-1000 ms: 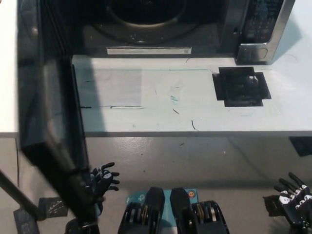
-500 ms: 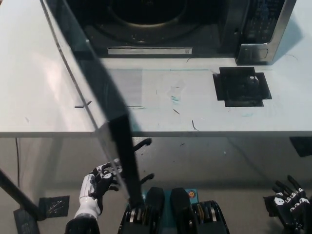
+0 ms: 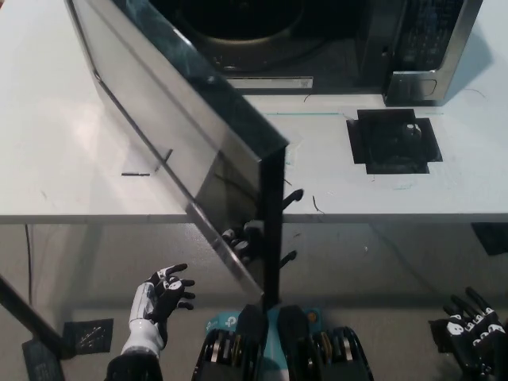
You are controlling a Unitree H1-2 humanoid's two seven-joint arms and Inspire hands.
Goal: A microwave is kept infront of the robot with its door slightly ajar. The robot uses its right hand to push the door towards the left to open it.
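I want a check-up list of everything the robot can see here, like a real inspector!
Surface: white table with dark scuff marks and a square black patch on its right side.
Job's things: microwave at the table's far edge, cavity in view; its door stands partly open, angled out over the table's front edge.
Clutter: nothing seen on the table besides the microwave.
Hands: white left hand low at lower left, fingers apart, holding nothing; black right hand low at lower right, open, away from the door.
Cables: a thin dark one hanging below the table's left side.
Surroundings: grey floor below the table, with a dark piece at lower left.
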